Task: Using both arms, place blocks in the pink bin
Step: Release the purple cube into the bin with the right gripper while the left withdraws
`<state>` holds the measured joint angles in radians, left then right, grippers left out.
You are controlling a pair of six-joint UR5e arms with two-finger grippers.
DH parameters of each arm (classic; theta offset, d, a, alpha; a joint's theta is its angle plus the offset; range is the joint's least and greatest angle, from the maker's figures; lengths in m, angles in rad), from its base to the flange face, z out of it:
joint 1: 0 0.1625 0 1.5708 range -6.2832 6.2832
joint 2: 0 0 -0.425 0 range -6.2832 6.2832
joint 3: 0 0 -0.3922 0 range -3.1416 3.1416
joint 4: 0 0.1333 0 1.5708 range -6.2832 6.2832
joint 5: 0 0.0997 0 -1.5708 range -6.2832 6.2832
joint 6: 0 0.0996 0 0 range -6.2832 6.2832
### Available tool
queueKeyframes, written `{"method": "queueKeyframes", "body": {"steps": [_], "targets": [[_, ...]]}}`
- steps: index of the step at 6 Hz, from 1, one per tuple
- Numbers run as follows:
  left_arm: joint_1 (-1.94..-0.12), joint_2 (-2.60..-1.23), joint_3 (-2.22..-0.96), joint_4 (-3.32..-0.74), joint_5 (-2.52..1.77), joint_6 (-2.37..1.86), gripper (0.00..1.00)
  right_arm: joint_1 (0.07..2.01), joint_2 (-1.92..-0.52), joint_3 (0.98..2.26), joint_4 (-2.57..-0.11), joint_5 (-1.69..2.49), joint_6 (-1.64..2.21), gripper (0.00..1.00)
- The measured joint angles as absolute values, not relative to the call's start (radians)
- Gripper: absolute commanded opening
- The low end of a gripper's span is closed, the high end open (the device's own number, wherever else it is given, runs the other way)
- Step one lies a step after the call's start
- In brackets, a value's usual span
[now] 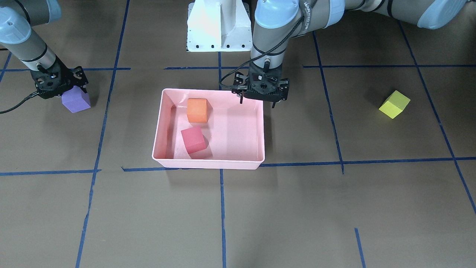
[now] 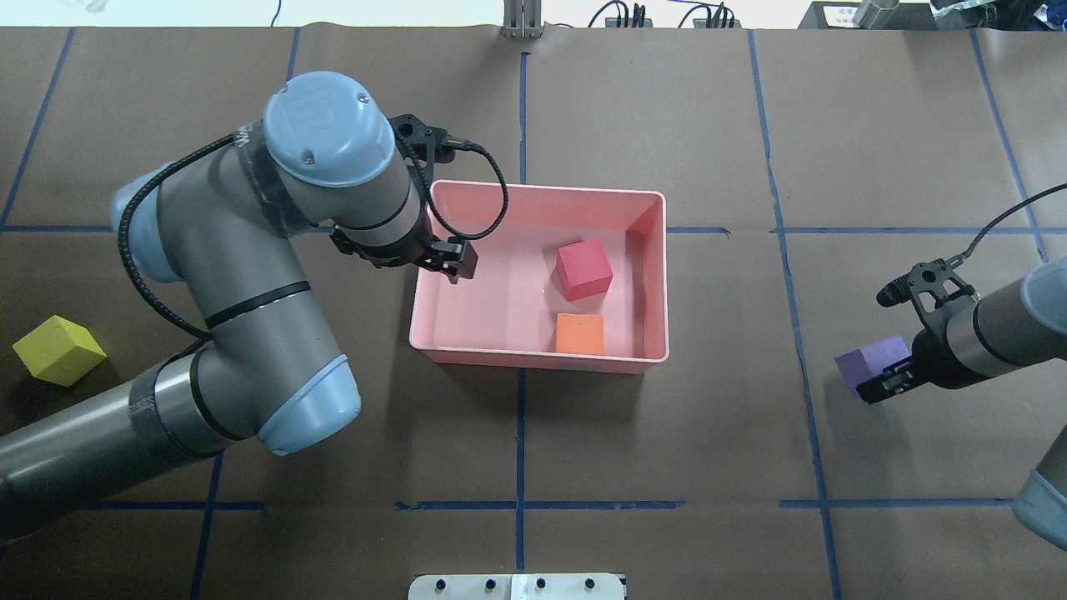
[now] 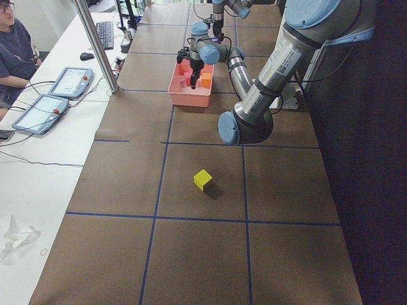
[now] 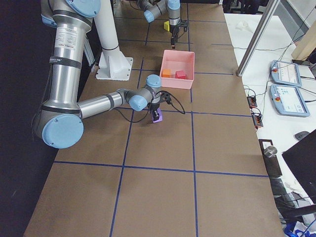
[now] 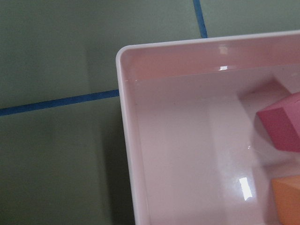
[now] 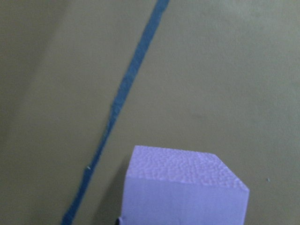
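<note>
The pink bin (image 1: pixel 208 162) sits mid-table and holds the orange block (image 1: pixel 197 110) and the red-pink block (image 1: pixel 193 139). My left gripper (image 1: pixel 258 101) hangs open and empty over the bin's side edge nearest the yellow-green block; the left wrist view shows that edge's corner (image 5: pixel 123 56) farthest from the robot's base. My right gripper (image 1: pixel 70 89) is down on the purple block (image 1: pixel 76 100) at table level, its fingers against the block's sides. The block fills the bottom of the right wrist view (image 6: pixel 185 187). The yellow-green block (image 1: pixel 394 104) lies alone on the table, far out on the left arm's side.
The white pedestal (image 1: pixel 219 26) stands behind the bin. Blue tape lines (image 1: pixel 219 208) grid the brown table. The left arm's elbow (image 2: pixel 308 400) reaches over the table between the yellow-green block (image 2: pixel 58 350) and the bin (image 2: pixel 533 360).
</note>
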<state>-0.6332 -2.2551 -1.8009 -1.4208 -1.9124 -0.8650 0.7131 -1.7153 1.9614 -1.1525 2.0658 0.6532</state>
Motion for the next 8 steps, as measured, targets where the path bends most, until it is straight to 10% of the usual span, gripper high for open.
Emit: {"method": "queueKeyframes", "body": {"steps": [5, 8], "targets": [[-1.027, -1.887, -1.862, -1.434, -2.17, -0.048, 1.0, 0.759, -1.143, 2.016, -1.69, 2.114, 1.017, 0.19], [-1.198, -1.721, -1.863, -1.443, -2.247, 0.224, 1.0, 0.651, -0.779, 1.793, -1.75, 1.997, 1.295, 0.31]]}}
